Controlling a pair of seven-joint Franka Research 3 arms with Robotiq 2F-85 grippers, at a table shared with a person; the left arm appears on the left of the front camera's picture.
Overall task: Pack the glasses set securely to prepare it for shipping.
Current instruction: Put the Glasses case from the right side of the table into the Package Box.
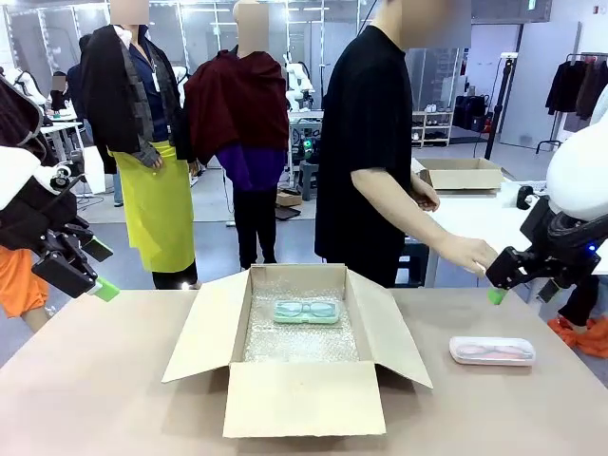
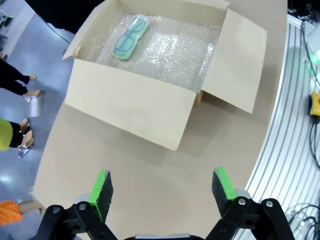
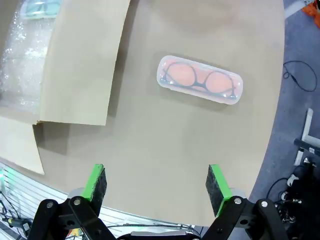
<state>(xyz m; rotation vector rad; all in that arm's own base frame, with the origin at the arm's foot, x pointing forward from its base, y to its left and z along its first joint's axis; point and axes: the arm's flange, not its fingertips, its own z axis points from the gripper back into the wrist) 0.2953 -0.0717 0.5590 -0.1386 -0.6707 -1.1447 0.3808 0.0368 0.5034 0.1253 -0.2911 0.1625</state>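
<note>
Front view: mint case (image 1: 307, 311) in box (image 1: 204, 328), pink case (image 1: 492, 351) on table (image 1: 95, 380); left pincer (image 2: 161, 180), right pincer (image 3: 156, 177) wide.

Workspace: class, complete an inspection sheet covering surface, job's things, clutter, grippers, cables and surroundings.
Surface: brown table, open box in the middle.
Job's things: mint case in the box on bubble wrap; pink case on the table beside the box.
Clutter: nothing seen.
Grippers: left gripper open, empty; right gripper open, empty, above the table.
Cables: black cable on the floor beside the table.
Surroundings: person at the far side; another box on a table behind.
</note>
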